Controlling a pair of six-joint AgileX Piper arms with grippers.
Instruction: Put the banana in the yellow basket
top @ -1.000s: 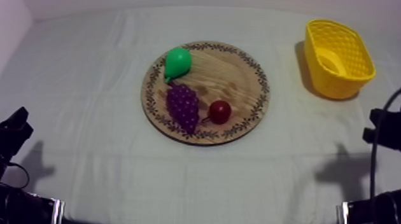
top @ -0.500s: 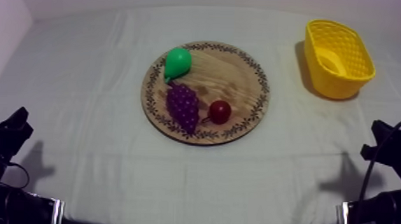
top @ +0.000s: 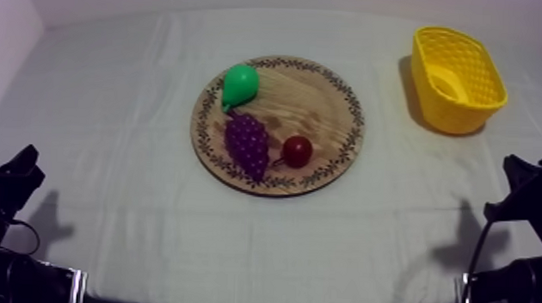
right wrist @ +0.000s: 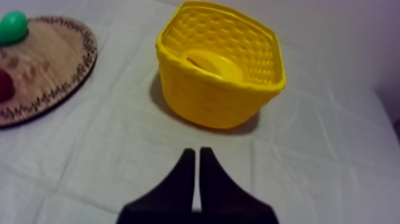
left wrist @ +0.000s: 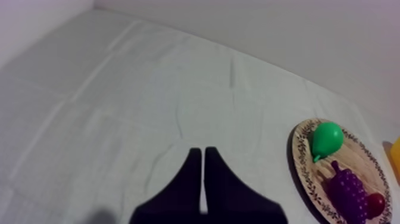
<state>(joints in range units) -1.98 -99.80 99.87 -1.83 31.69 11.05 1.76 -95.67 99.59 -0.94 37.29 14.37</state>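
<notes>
The banana (top: 449,82) (right wrist: 214,64) lies inside the yellow basket (top: 459,79) (right wrist: 221,71) at the table's far right. On the round wooden board (top: 319,99) (left wrist: 303,173) (right wrist: 47,65) in the middle rest a green pear (top: 240,85) (left wrist: 327,139) (right wrist: 13,27), a bunch of purple grapes (top: 247,143) (left wrist: 346,190) and a small red fruit (top: 297,151) (left wrist: 375,204) (right wrist: 5,84). My left gripper (top: 15,174) (left wrist: 203,156) sits low at the left, shut on nothing. My right gripper (top: 519,183) (right wrist: 197,156) sits low at the right, in front of the basket, shut and holding nothing.
Grey-white cloth (top: 138,114) covers the table, with creases near the back. A pale wall (left wrist: 286,30) rises behind the far edge.
My right arm has barely moved, staying in front of the basket at the table's lower right. The left arm and the fruit have stayed in place.
</notes>
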